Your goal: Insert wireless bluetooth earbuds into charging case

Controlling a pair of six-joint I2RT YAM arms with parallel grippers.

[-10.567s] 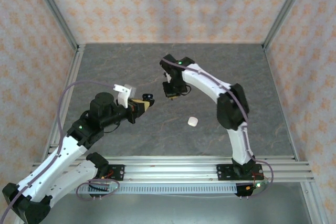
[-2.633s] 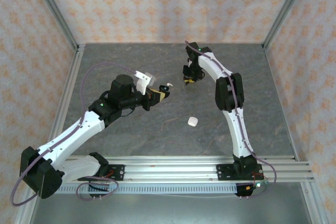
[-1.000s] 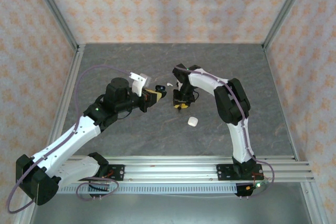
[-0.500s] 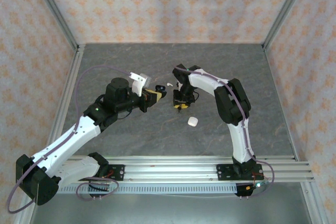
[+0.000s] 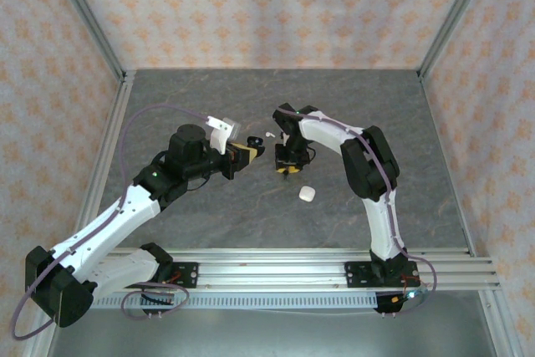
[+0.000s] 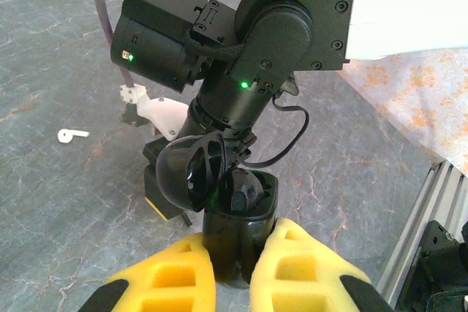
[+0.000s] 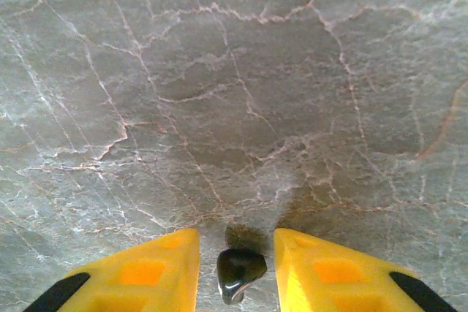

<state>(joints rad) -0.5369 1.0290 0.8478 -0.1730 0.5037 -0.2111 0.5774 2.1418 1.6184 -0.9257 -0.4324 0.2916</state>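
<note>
From above, the left fingers [image 5: 242, 152] are clenched on an open black plastic charging case [image 5: 255, 150], held above the middle of the grey marbled surface [image 5: 209, 106]. The right fingers [image 5: 285, 170] are down near the surface, well below the case, to its right and slightly nearer the arm bases. This makes the right arm the one placed to deliver. A tiny white stemmed plastic earbud [image 5: 269, 134] lies on the surface just beyond the gap between the 2 arms. A rounded white pebble-like plastic case [image 5: 307, 194] sits nearer the bases, clear of the likely path. In the left wrist view the charging case juts out past the yellow fingertips, with its domed lid [image 6: 191, 177] swung open to the left. Its mouth faces the right arm's wrist close behind. The wells are too dark to tell whether 1 is filled. In the right wrist view a small glossy black plastic earbud [image 7: 238, 272] sits between the right fingers, which are partly open around it. Its long axis runs along them and its shadow falls on the surface below. The coming move probably turns on closing the right fingers on the black earbud, down at the surface.
</note>
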